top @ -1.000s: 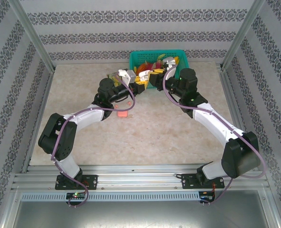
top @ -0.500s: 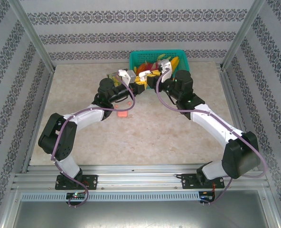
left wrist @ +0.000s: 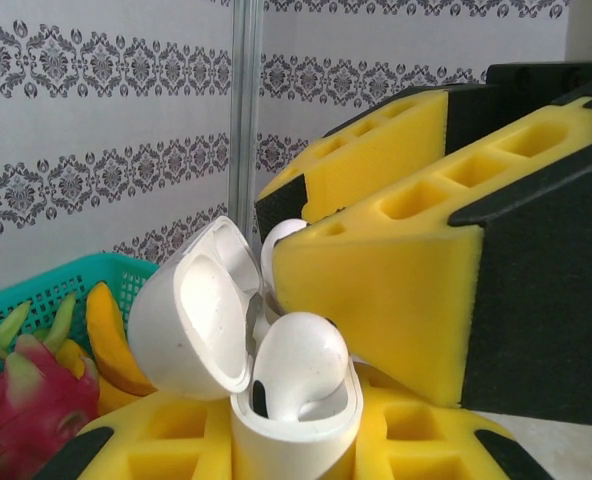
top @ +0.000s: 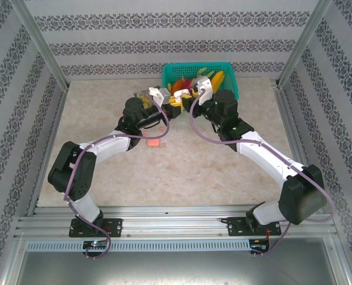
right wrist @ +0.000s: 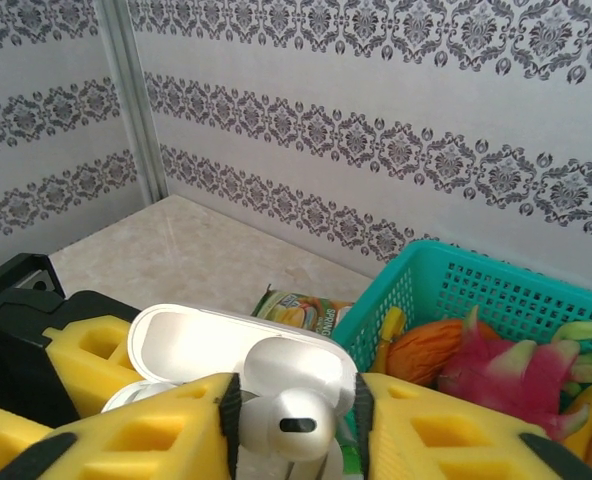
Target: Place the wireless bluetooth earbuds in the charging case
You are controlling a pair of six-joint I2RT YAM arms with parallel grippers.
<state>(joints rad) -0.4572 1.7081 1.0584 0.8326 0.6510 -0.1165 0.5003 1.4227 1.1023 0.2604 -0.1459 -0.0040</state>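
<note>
The white charging case stands upright with its lid swung open, and my left gripper is shut on its body. One white earbud sits in the case. A second white earbud lies between the yellow foam fingers of my right gripper, just over the case's open lid. That earbud touches the left pad, with a gap at the right pad, so the jaws stand open. In the top view the left gripper and the right gripper meet in front of the basket.
A teal basket of toy fruit stands at the back, close behind both grippers, with a dragon fruit inside. A snack packet lies beside it. A small pink object rests on the table by the left arm.
The right arm has turned its gripper a little, keeping it against the left gripper and the case. Its fingers have spread wider. The left arm has stayed still.
</note>
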